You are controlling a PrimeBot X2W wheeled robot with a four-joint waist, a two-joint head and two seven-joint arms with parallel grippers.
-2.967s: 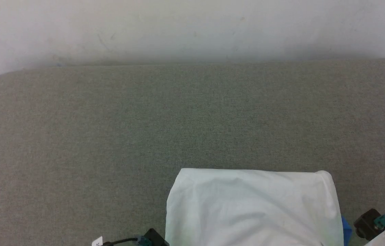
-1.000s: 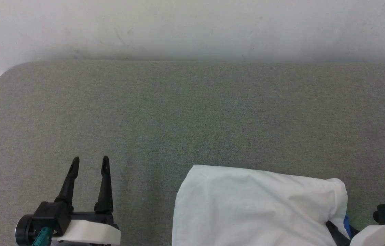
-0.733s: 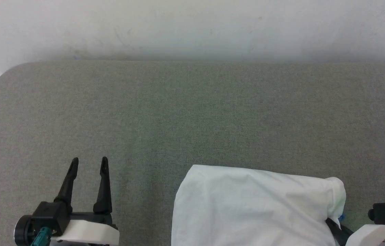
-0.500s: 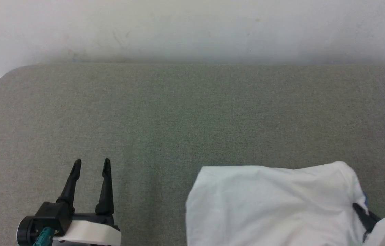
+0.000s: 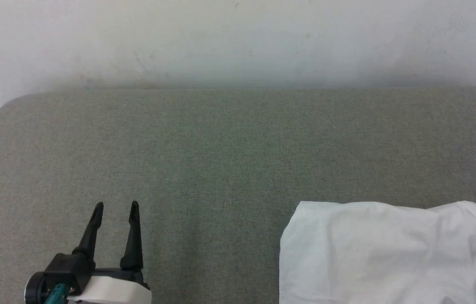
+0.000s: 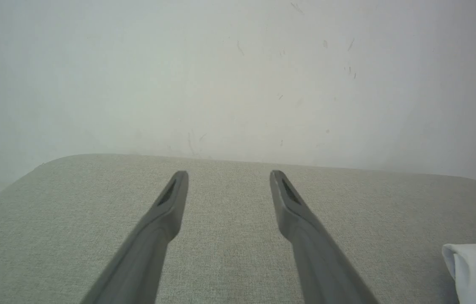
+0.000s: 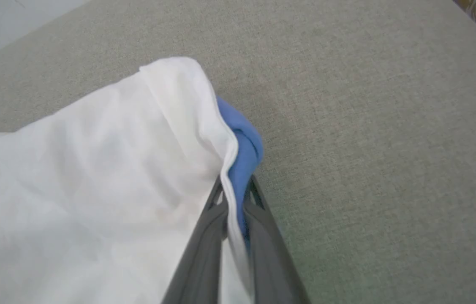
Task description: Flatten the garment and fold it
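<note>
Grey-green woven fabric (image 5: 221,147) covers the work surface, which has rounded corners and backs onto a scuffed white wall (image 5: 238,38). At the lower right of the head view lies the garment (image 5: 390,253), bunched and wrinkled. Its upturned side is plain white, and it runs off the bottom and right edges of that view. The right gripper (image 7: 236,185) has its 2 dark fingers pressed nearly together on the garment's right side, pinching the white edge and a royal-blue fold (image 7: 244,143) between them. The left gripper (image 5: 116,205) hovers at the lower left, well apart from the cloth, its 2 fingers spread wide over bare fabric and pointing toward the wall.
</note>
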